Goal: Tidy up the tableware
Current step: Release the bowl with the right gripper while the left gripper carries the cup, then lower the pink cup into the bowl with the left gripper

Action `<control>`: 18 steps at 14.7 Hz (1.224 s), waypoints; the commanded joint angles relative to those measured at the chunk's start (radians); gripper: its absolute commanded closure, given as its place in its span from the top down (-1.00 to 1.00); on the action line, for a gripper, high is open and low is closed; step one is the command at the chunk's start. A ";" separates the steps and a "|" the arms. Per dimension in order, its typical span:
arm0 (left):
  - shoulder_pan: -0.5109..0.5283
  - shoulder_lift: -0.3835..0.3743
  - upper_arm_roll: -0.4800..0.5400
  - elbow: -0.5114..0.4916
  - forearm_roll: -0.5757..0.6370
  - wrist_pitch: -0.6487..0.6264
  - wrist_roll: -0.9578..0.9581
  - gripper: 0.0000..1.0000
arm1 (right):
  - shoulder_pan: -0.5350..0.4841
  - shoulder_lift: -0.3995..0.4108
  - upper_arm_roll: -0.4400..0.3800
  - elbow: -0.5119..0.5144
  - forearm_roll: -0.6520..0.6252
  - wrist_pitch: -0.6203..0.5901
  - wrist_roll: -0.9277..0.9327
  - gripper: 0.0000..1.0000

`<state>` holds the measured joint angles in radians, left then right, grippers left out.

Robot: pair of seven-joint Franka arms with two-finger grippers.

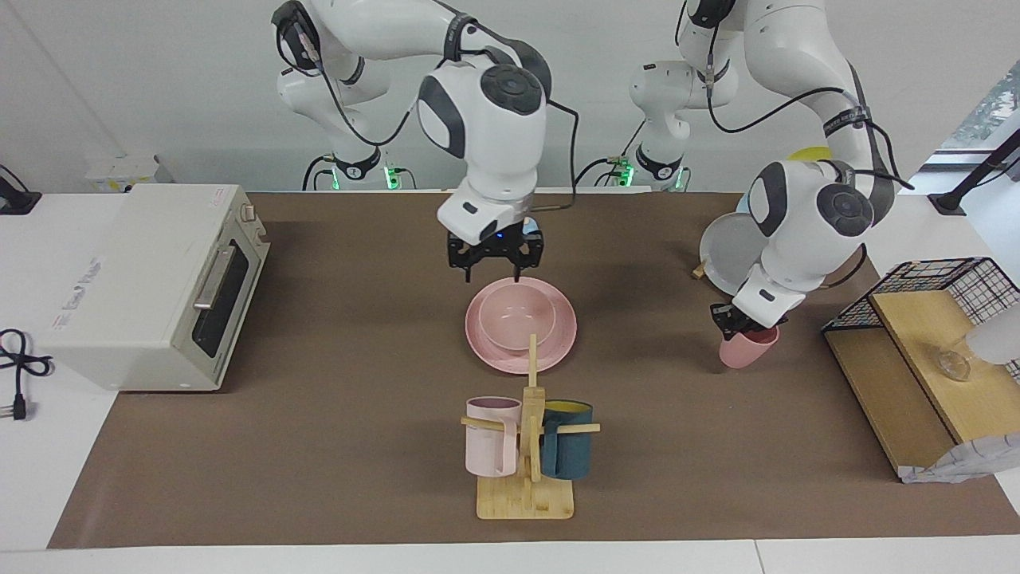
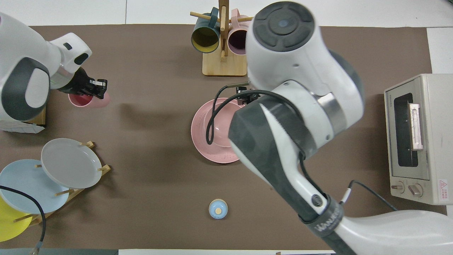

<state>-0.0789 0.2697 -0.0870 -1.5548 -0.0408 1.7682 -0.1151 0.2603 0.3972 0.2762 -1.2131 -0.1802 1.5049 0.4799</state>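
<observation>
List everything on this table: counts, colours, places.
Plate: one, pink, mid-table.
Bowl: one, pink, on the plate.
Cup: one, pink, held, left arm's end.
Mugs: two, pale pink and teal, on a rack farther from the robots than the plate.
Racked plates: three, grey, blue, yellow, left arm's end.
Toaster oven: one, off-white, right arm's end.
Knob: one, blue, nearer the robots than the plate.
Left gripper: jaws shut on the cup.
Right gripper: jaws open, over the plate.

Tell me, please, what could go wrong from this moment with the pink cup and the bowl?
1. The left pincer pinches only the rim of the pink cup, which hangs tilted; it might slip or swing.
2. The bowl sits loose on the pink plate, directly under the open right pincer; a careless placing of the cup could push it sideways.
</observation>
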 commanded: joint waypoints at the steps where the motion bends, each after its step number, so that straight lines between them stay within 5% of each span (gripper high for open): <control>1: -0.108 0.055 0.009 0.276 -0.036 -0.215 -0.258 -1.00 | -0.050 -0.127 -0.030 -0.155 0.015 0.006 -0.125 1.00; 5: -0.349 0.083 0.009 0.342 -0.056 -0.155 -0.691 -1.00 | -0.119 -0.277 -0.144 -0.322 0.065 0.008 -0.347 1.00; 9: -0.516 0.135 0.012 0.297 -0.047 -0.018 -0.845 -1.00 | -0.130 -0.437 -0.207 -0.514 0.097 0.040 -0.403 1.00; 12: -0.571 0.161 0.013 0.211 -0.044 0.066 -0.885 -1.00 | -0.154 -0.439 -0.210 -0.522 0.099 0.037 -0.409 1.00; 18: -0.619 0.259 0.013 0.208 0.012 0.114 -0.959 -1.00 | -0.156 -0.410 -0.302 -0.500 0.156 0.091 -0.471 1.00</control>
<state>-0.6825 0.5271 -0.0915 -1.3438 -0.0504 1.8719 -1.0547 0.1222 -0.0184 -0.0005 -1.7040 -0.0602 1.5730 0.0548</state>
